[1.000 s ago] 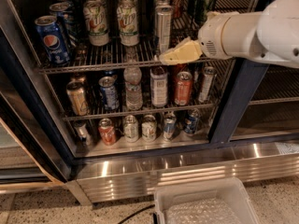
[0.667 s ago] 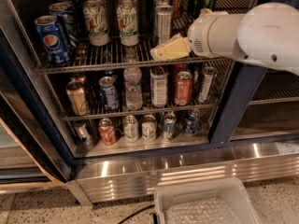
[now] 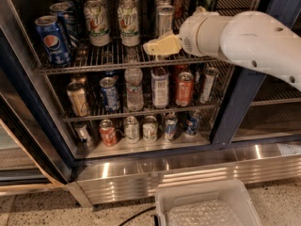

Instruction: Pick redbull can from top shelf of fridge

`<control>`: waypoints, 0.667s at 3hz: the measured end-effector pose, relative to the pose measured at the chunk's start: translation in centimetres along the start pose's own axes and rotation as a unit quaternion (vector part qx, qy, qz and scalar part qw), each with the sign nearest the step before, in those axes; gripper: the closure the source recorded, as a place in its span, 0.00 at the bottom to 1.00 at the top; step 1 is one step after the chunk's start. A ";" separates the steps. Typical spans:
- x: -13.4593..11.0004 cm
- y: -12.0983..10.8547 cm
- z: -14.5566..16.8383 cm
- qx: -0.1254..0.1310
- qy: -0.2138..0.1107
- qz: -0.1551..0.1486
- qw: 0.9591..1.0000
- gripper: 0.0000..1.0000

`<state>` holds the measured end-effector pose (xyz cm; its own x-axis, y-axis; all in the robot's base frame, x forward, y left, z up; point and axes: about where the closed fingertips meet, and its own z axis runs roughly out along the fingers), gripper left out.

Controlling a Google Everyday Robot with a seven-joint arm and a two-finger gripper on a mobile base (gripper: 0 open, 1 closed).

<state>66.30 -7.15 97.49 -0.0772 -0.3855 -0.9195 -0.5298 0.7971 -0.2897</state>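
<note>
The fridge (image 3: pixel 235 102) stands open, with a dark frame and wire racks. On the top shelf (image 3: pixel 94 61) the redbull can (image 3: pixel 164 19), slim and silver-grey, stands upright right of the middle. My gripper (image 3: pixel 150 47), tan at the tip on a white arm (image 3: pixel 249 36), reaches in from the right. It sits just in front of the can's lower part, at the height of the rack's front rail, pointing left. The gripper hides the can's base.
Two white-and-green cans (image 3: pixel 128 20) stand left of the redbull can, and a blue Pepsi can (image 3: pixel 51 39) at the far left. Darker cans stand behind. Lower racks (image 3: pixel 141 109) hold cans and a bottle. A white bin (image 3: pixel 207 206) sits on the floor below the ribbed steel base (image 3: pixel 188 168).
The arm has swung left. The gripper has moved from the right of the redbull can to just in front of its lower part.
</note>
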 end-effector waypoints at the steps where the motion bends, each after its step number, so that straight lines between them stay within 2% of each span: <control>1: 0.5 0.4 3.6 0.003 -0.001 0.017 1.000 0.00; 2: 0.6 0.6 4.4 0.004 -0.002 0.019 1.000 0.00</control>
<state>69.65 -4.87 95.64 -0.0935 -0.3537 -0.9307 -0.5206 0.8142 -0.2571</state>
